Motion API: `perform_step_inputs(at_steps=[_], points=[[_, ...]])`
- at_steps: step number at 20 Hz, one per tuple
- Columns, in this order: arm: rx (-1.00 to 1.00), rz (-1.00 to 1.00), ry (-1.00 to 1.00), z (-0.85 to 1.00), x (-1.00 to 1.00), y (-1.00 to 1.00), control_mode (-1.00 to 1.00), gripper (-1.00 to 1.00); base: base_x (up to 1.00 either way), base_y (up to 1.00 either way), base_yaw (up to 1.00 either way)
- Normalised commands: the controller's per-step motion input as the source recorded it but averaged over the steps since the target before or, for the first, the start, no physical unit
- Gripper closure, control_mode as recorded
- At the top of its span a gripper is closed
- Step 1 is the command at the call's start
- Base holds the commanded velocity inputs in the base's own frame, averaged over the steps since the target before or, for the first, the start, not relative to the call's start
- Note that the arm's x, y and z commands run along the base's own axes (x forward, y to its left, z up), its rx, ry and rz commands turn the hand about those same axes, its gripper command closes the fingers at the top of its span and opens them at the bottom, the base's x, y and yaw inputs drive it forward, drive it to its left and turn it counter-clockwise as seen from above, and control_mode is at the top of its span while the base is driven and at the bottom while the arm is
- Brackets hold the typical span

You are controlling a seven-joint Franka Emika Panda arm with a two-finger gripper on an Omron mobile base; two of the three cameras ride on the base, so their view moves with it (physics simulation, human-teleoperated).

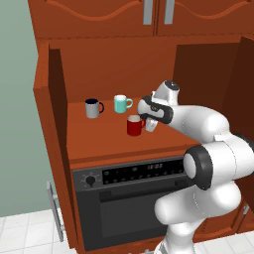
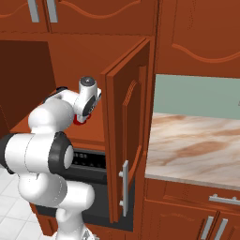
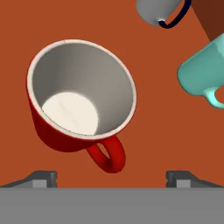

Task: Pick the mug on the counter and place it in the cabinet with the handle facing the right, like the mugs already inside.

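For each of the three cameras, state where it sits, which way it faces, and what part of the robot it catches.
Left base view: behind-left, facing the open cabinet; arm from lower right, hand beside the red mug.
Right base view: behind-right, facing the cabinet door and counter; arm from lower left.
Hand view: on the hand, looking down into the red mug; fingertips apart.
Shared: red mug, teal mug, grey mug in left base and hand views.
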Motion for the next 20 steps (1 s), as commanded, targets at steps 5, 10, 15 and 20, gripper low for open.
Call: perform_step_inputs(at_steps=[5, 10, 15, 20], points=[[-0.07, 0.02, -0.04, 0.0, -0.13, -0.12, -1.0, -1.0, 0.0, 0.0, 0.0], [-0.03, 0.01, -0.02, 0.0, -0.09, -0.05, -1.0, -1.0, 0.0, 0.0, 0.0], [0.0, 0.0, -0.05, 0.01, -0.18, 0.0, -1.0, -1.0, 0.0, 0.0, 0.0], [0.0, 0.0, -0.03, 0.07, -0.21, 0.0, -1.0, -1.0, 0.0, 0.0, 0.0]])
